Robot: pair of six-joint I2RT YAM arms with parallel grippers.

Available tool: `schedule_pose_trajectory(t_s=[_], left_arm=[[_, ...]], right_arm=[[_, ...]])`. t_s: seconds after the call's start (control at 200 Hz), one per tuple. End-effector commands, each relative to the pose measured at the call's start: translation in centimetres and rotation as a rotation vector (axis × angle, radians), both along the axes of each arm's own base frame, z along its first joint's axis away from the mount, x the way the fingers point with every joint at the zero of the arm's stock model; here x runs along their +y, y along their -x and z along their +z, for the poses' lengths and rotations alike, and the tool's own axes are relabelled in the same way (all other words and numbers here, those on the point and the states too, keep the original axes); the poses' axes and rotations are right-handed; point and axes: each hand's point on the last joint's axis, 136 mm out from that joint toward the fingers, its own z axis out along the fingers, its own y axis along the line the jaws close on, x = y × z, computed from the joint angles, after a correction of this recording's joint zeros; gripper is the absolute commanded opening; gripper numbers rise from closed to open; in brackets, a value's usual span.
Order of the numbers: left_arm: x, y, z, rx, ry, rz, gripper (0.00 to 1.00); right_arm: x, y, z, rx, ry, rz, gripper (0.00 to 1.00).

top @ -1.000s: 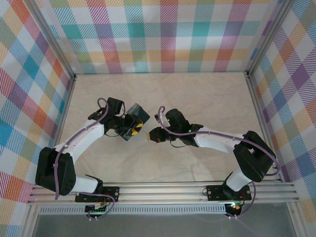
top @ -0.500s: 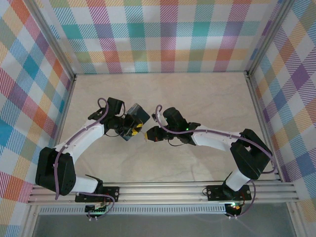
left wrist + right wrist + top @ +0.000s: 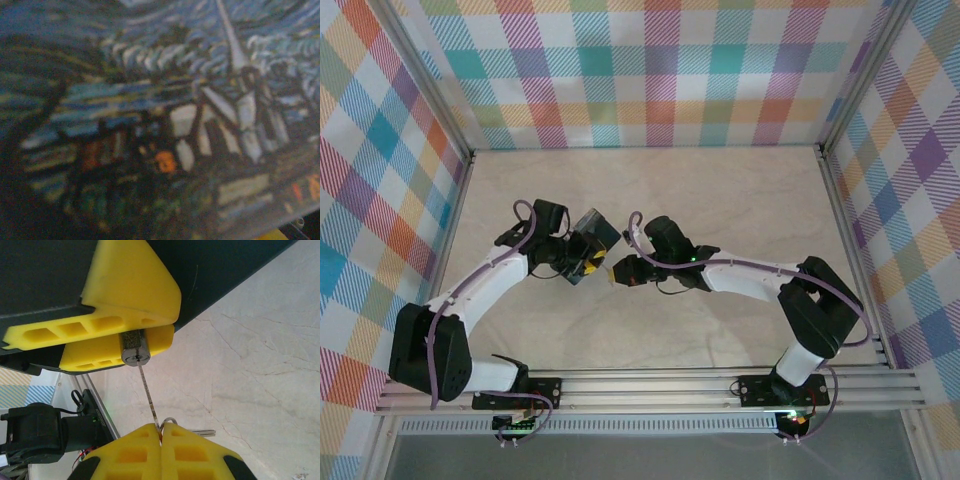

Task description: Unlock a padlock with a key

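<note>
Two arms meet above the table [image 3: 740,200], nearer its left edge than its right. We see the dark blue swirl-patterned box [image 3: 599,231] against the left gripper [image 3: 591,266], whose yellow fingers clamp the padlock [image 3: 135,349]. The right gripper [image 3: 161,432] is pinched closed on the key [image 3: 149,395], whose tip meets the padlock's silvery face; we cannot tell if it is inside.

A blurred, dark blue swirl-patterned box [image 3: 150,110] looms very close.
</note>
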Motion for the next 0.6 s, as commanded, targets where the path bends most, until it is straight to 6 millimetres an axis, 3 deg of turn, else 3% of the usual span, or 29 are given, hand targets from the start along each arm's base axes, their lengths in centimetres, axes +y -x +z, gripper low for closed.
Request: schedule_pose_trajectory(t_s=[0.0, 0.42, 0.595], left_arm=[[-0.5, 0.6, 1.2, -0.028, 0.034, -0.038, 0.15], [0.2, 0.9, 0.1, -0.005, -0.012, -0.028, 0.14], [0.0, 0.9, 0.2, -0.004, -0.006, -0.032, 0.14]], right_arm=[[0.9, -1.0, 1.8, -0.06, -0.038, -0.007, 0.0], [0.1, -1.6, 1.6, -0.087, 0.003, -0.045, 0.0], [0.9, -1.5, 2.3, -0.099, -0.018, -0.018, 0.0]])
